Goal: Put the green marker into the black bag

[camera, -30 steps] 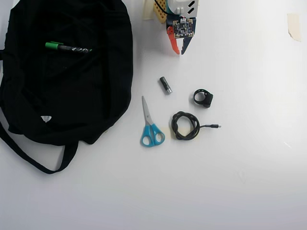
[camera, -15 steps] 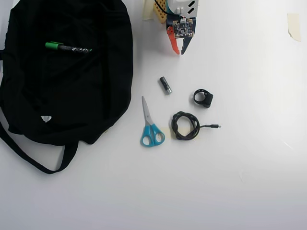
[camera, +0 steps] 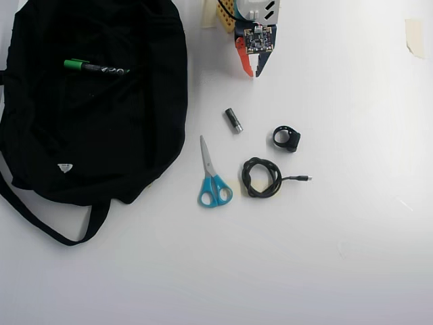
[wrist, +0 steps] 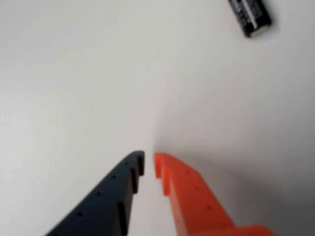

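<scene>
The green marker (camera: 96,67) lies on the black bag (camera: 95,135), near its upper left part in the overhead view, green cap to the left. The bag covers the left of the table, its strap trailing at the bottom left. My gripper (camera: 252,73) sits at the top middle, well right of the bag, fingers pointing down the picture. In the wrist view my gripper (wrist: 148,162) shows a dark blue finger and an orange finger almost touching, with nothing between them, over bare white table.
A short grey-and-black cylinder (camera: 233,120) (wrist: 250,17) lies just below the gripper. Blue-handled scissors (camera: 212,177), a coiled black cable (camera: 264,177) and a small black ring-shaped part (camera: 287,138) lie mid-table. Tape (camera: 414,35) sticks at the top right.
</scene>
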{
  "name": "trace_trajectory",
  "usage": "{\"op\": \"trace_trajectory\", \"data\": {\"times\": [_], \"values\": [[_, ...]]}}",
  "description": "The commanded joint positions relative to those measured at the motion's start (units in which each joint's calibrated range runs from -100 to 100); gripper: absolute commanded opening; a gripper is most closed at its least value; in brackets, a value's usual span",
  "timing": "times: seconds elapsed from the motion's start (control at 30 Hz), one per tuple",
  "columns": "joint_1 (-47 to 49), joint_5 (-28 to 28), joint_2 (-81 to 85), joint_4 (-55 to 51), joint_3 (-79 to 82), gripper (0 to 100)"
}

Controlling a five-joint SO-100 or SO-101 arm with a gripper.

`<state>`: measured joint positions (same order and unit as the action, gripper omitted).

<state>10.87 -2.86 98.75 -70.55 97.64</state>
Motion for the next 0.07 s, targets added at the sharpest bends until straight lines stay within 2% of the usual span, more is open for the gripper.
{"op": "trace_trajectory", "data": {"times": [0.0, 0.03], "values": [[-0.18, 0.24, 0.66, -0.94, 1.64, 2], [-0.18, 0.24, 0.66, -0.94, 1.64, 2]]}}
